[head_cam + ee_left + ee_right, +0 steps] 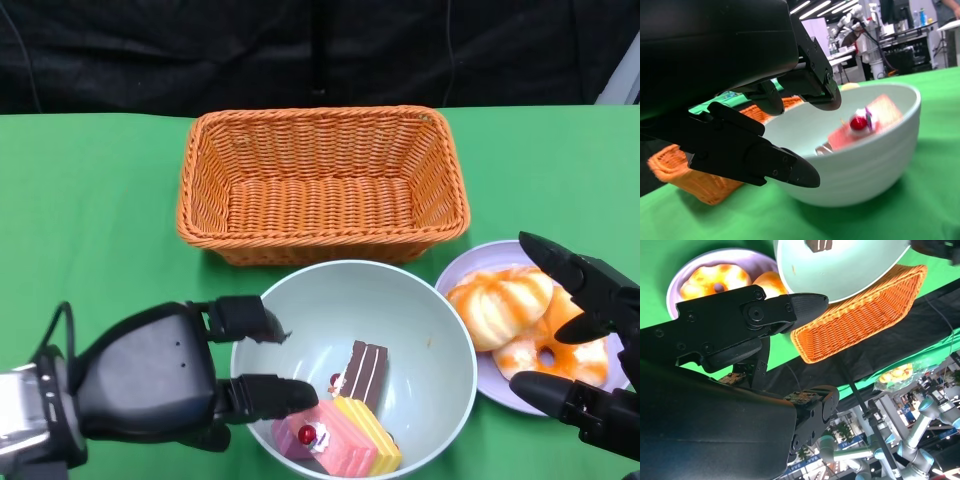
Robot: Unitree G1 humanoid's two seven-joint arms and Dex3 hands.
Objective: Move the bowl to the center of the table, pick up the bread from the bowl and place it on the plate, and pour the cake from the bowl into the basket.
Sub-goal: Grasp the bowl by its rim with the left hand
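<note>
A: While the left hand (190, 375) sits spread at the bowl (420, 310) rim's left side, gripping nothing, cake (345, 425) lies in its near part. Bread (520, 315) is on the plate (462, 270).

B: Right hand (585, 345) is spread too, over the plate. Grip the rim firmly, then tip slowly toward the far basket (320, 180).

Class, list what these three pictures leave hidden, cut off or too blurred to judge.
1. Right hand: head view's right edge cuts it off.
2. Bowl: whether the left hand touches its rim is unclear in head and left wrist views.
3. Cake: partly hidden by the bowl's side in left wrist view.
4. Plate: bread covers much of it.
</note>
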